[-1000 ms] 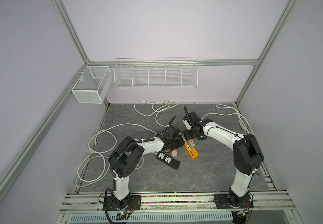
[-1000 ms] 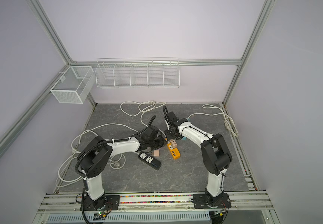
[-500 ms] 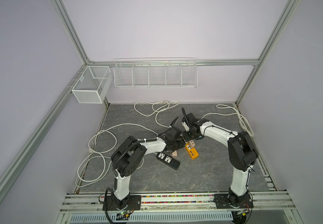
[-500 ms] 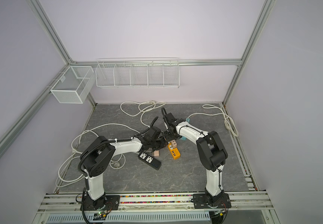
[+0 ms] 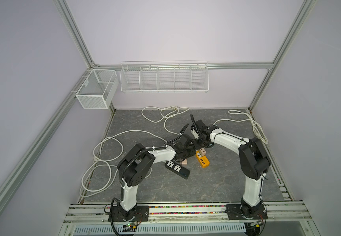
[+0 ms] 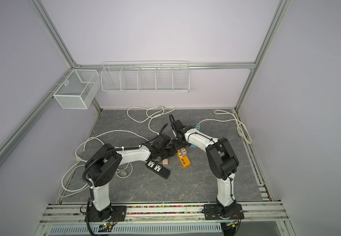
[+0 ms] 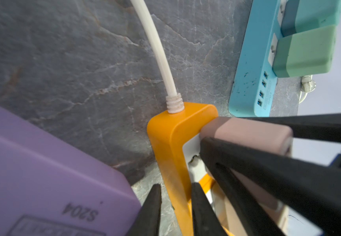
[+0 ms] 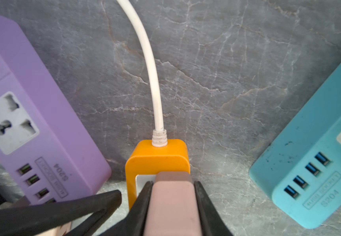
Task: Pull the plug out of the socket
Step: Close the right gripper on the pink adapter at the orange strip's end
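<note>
An orange socket strip [image 5: 203, 162] [image 8: 157, 159] with a white cord lies mid-floor. A pink plug [image 8: 172, 204] [image 7: 247, 132] [image 5: 202, 152] sits in its outlet nearest the cord. My right gripper [image 8: 173, 182] [image 5: 199, 147] is shut on the plug, one finger flat on each side. My left gripper [image 7: 175, 186] [image 5: 189, 153] comes in from the left side and is slightly open at the orange strip's side wall just below the plug. The two grippers nearly touch; the outlet face under the plug is mostly hidden.
A purple socket strip [image 8: 32, 122] lies close on one side, a teal one [image 8: 319, 163] holding green plugs [image 7: 304, 51] on the other. A black strip [image 5: 177, 169] and a loose pink plug [image 5: 184, 162] lie nearer the front. White cables [image 5: 108, 147] loop across the left and back floor.
My right gripper has closed onto the pink plug. My left gripper has come up to the orange strip, and both arms have drawn in toward it.
</note>
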Controlling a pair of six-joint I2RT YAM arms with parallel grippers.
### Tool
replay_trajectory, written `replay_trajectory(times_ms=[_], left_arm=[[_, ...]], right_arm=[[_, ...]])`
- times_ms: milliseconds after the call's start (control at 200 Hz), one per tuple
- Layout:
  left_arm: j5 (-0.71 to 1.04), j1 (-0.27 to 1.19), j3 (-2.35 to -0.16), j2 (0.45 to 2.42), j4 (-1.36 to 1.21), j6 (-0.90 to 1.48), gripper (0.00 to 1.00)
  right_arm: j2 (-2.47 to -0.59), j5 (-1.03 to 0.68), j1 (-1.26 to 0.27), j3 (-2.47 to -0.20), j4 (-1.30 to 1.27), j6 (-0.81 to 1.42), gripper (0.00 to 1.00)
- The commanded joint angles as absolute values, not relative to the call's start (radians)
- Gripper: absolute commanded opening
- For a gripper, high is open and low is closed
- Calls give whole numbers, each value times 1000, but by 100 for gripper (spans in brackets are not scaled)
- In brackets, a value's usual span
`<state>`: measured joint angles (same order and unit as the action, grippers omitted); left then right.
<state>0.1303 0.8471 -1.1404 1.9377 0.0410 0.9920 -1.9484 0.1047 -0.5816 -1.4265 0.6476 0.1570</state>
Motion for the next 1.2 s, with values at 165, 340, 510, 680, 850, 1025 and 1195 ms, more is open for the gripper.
replay_trajectory(times_ms=[165,340,510,680,850,1025,1195], left_arm=[[69,853,-1086,1962,110,1019,26],[64,853,-1083,1965,111,1028,26],[68,859,-1075,1970,93,1045,25],[62,864,-1072,1974,98,1049,25],[60,868,-1072,1977,95,1055,24],[52,869,-1072,1977,103,1055,24],[49,870,-1072,1979,103,1057,24]], right_arm=[[-1957,107,-597,-1474,669,138,30],[-1960,112,-595,-1482,678,141,27],[-1959,94,-607,-1475,670,153,24],[-1957,105,-590,-1479,679,140,23],[-1963,73,-609,-1485,670,162,21],[-1952,95,-601,-1489,678,153,21],[-1950,91,-594,-1489,688,152,21]])
